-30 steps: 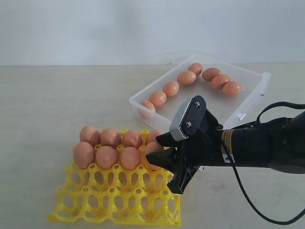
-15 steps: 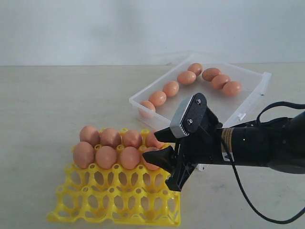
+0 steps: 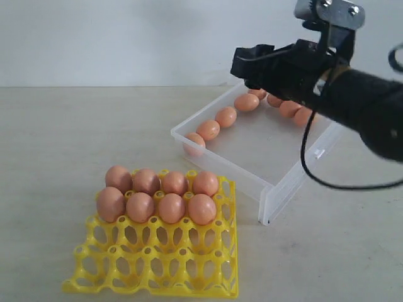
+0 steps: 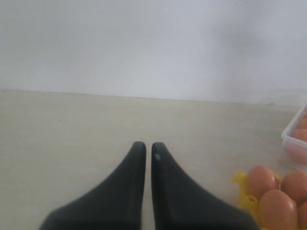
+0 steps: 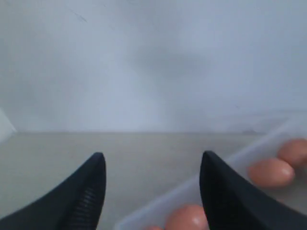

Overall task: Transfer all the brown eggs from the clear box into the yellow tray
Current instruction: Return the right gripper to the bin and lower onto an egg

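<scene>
The yellow tray [image 3: 157,264] lies at the front left with several brown eggs [image 3: 171,207] in its two back rows. The clear box [image 3: 277,189] sits behind it to the right, holding several more brown eggs [image 3: 225,116] along its far edges. My right gripper [image 3: 242,66] hangs open and empty above the box's far side; in the right wrist view [image 5: 151,163] eggs [image 5: 271,171] show beyond its fingers. My left gripper [image 4: 146,148] is shut on nothing, over bare table beside the tray's corner [image 4: 244,199]; it does not show in the exterior view.
A pale wall runs behind the beige table [image 3: 75,138]. The right arm's black cable [image 3: 315,170] loops over the box's right side. The box's latch tab [image 3: 320,153] is on its right wall.
The right gripper has left the tray's right end, risen and swung back to above the box's far side. An egg now sits in the tray where it had been.
</scene>
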`<state>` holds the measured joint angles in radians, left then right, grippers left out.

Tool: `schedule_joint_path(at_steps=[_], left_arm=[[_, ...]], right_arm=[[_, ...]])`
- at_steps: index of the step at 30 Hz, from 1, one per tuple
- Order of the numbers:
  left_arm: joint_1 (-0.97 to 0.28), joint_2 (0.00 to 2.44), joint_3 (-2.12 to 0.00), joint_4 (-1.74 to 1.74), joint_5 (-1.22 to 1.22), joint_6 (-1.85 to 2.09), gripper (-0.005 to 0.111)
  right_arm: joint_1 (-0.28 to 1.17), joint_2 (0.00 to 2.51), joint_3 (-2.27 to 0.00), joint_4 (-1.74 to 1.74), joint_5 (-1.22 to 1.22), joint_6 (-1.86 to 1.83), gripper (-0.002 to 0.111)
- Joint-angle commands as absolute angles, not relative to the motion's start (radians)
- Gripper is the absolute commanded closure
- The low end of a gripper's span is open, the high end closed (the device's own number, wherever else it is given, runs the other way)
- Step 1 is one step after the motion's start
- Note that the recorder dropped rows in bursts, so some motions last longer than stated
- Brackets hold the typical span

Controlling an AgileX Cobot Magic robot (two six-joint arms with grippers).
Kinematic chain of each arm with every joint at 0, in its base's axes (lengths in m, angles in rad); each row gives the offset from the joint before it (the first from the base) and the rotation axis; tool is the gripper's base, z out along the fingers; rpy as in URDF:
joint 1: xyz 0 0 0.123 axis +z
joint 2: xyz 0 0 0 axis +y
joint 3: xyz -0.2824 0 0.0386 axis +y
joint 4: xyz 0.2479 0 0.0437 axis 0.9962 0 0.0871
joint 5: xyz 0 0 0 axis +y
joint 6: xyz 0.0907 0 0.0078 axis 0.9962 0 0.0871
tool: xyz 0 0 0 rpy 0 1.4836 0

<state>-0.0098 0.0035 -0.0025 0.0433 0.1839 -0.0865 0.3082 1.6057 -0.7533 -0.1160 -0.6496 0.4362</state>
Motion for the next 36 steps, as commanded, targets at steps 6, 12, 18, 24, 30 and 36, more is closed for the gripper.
schedule_joint_path(at_steps=[6, 12, 18, 24, 30, 36], left_arm=[[-0.004, 0.0, 0.0, 0.042, 0.179, -0.086, 0.103], [-0.004, 0.0, 0.0, 0.042, 0.179, -0.086, 0.103], [-0.004, 0.0, 0.0, 0.042, 0.179, -0.086, 0.103], [-0.004, 0.0, 0.0, 0.042, 0.179, -0.086, 0.103], [-0.004, 0.0, 0.0, 0.042, 0.179, -0.086, 0.103], [-0.004, 0.0, 0.0, 0.042, 0.179, -0.086, 0.103]], right_arm=[[0.216, 2.037, -1.885, 0.0, 0.915, 0.122, 0.057], [0.179, 2.262, -2.145, 0.255, 1.221, -0.071, 0.057], [0.171, 2.338, -2.139, 0.309, 1.189, -0.016, 0.057], [0.171, 2.358, -2.139, 0.322, 0.965, 0.235, 0.057], [0.171, 2.412, -2.139, 0.334, 0.869, 0.514, 0.057], [0.171, 2.45, -2.139, 0.326, 0.857, 0.653, 0.057]])
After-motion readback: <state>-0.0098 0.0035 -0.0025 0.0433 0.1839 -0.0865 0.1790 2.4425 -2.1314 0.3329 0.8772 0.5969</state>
